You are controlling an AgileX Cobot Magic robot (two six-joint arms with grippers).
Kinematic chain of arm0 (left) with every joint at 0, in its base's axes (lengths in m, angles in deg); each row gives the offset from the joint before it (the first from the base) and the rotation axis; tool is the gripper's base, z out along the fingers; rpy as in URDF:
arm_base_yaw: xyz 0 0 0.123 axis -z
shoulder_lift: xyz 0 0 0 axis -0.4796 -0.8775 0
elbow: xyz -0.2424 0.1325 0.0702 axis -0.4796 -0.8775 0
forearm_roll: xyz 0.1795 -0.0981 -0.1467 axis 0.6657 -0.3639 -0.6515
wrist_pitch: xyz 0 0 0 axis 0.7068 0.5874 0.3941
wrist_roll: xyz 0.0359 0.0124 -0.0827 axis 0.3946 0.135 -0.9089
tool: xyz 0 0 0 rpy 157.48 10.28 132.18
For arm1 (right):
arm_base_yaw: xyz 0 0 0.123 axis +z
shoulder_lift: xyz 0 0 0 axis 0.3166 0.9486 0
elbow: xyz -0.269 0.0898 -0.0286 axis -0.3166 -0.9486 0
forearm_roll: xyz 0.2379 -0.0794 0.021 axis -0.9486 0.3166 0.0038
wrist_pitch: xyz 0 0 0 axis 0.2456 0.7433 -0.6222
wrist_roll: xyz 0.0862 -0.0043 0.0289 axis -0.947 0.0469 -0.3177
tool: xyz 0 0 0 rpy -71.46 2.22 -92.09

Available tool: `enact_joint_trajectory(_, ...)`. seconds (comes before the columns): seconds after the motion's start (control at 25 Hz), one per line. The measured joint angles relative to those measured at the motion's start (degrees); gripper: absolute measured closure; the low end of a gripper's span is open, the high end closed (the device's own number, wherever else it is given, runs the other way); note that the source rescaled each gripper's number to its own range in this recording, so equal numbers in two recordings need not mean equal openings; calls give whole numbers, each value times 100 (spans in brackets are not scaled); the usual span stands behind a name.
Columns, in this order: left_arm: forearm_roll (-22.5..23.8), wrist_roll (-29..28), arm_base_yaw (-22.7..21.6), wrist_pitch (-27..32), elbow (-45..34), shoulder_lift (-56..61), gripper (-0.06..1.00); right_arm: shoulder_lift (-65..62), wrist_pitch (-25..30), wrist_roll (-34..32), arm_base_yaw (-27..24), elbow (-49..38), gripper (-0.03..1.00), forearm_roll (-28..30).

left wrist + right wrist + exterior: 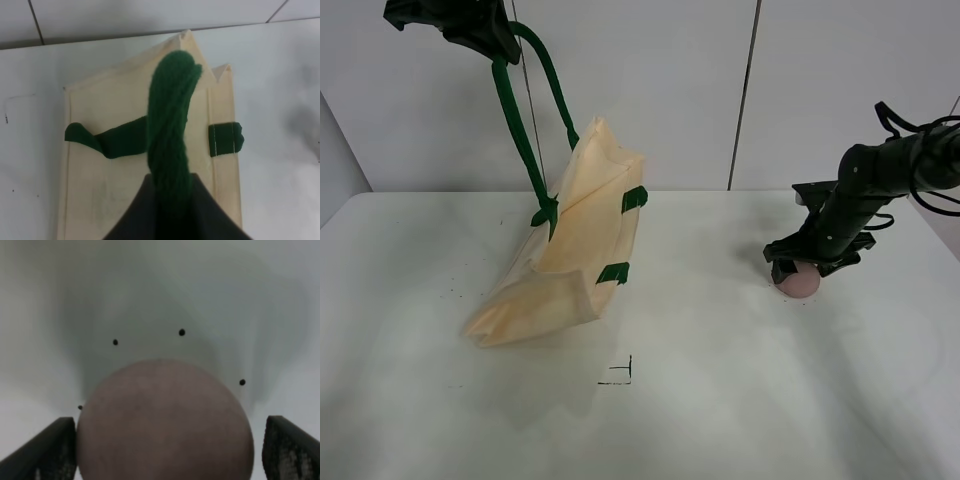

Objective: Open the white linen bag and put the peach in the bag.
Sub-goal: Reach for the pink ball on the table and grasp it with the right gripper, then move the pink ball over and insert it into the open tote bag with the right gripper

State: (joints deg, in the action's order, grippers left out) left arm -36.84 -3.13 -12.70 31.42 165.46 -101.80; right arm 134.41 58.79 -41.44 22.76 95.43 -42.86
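Observation:
The white linen bag (575,240) hangs tilted, its lower corner resting on the white table (740,400), and its mouth faces up and to the right. My left gripper (470,25) is shut on one dark green strap handle (515,125) and holds it high above the table. In the left wrist view the strap (170,125) runs out of the gripper (170,205) over the bag (100,175). The peach (800,284) lies on the table at the right. My right gripper (807,268) is open and straddles the peach (162,425); one finger (55,445) is against the fruit and the other (290,445) stands apart from it.
A small black corner mark (620,376) is drawn on the table in front of the bag. Small dark specks (181,332) dot the table in front of the peach. A pale panelled wall (750,90) stands behind the table's far edge.

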Motion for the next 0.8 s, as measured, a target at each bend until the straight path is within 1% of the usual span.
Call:
enact_joint_trajectory(0.08,0,0,0,0,0,0,94,66,6,0,0,0,17,-40)
enact_joint_trajectory(0.12,0,0,0,0,0,0,94,90,6,0,0,0,24,-78)
enact_joint_trajectory(0.16,0,0,0,0,0,0,94,96,6,0,0,0,34,-105)
enact_joint_trajectory(0.28,0,15,0,0,0,0,94,64,12,0,6,41,82,-126)
enact_joint_trajectory(0.32,0,21,0,0,0,0,94,11,18,0,6,48,91,-126)
enact_joint_trajectory(0.36,0,27,0,0,0,0,94,-50,41,0,6,48,96,-126)
enact_joint_trajectory(0.48,0,41,0,0,0,0,94,-361,58,27,6,40,97,-198)
enact_joint_trajectory(0.56,0,41,0,0,0,4,94,-742,65,132,12,40,97,-364)
enact_joint_trajectory(0.72,0,45,0,0,0,76,94,-1522,97,610,88,96,97,-857)
enact_joint_trajectory(0.8,0,45,0,0,0,131,94,-1752,338,872,223,329,97,-1109)
